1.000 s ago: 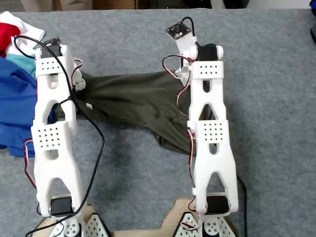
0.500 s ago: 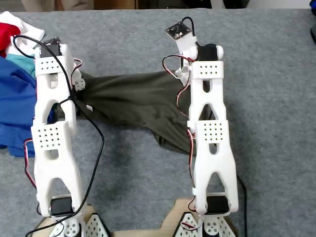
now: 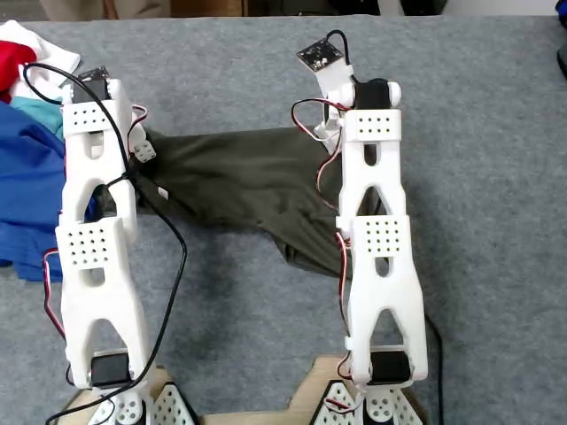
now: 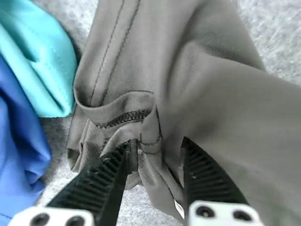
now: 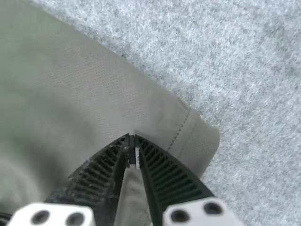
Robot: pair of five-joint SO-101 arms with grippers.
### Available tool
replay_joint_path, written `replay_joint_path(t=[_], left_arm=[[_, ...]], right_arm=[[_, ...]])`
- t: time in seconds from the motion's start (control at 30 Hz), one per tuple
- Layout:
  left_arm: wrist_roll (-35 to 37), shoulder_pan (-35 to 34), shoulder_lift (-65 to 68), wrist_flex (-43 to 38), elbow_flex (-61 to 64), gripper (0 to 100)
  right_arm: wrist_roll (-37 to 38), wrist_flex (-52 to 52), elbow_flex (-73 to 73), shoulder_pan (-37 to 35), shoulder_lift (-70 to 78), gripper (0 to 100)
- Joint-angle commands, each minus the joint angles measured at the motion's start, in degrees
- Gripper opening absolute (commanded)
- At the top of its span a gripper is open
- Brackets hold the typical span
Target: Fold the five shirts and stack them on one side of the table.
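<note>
Right gripper (image 5: 130, 141) is clamped on the olive shirt (image 3: 239, 177) at its sleeve edge. My left gripper (image 4: 157, 143) stands with jaws apart around a bunched hem fold. Seen from above, the shirt lies centrally between them, long axis 9-to-3 o'clock, its 9 o'clock end nearest my left gripper.

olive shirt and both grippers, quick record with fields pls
olive shirt: lies crumpled between the arms, not yet folded
left gripper: open, fingers either side of a bunched hem
right gripper: shut on the olive shirt near a hemmed edge
blue shirt, teal shirt: heaped beside the left arm
table: grey
</note>
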Motion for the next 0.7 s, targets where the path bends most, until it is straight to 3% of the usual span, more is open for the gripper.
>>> replay_joint_path(t=[0.0,0.43,0.67], left_arm=[[0.00,-1.49,-1.01,0.88,-2.99,11],[0.18,-3.87,-1.27,0.97,-2.99,9],[0.26,-3.78,-9.80,0.97,1.14,9]], right_arm=[[0.44,-0.88,-0.75,-0.31,-0.31,0.6],[0.44,-0.88,-0.75,-0.92,-0.31,0.6],[0.44,-0.88,-0.75,-0.92,-0.31,0.6]])
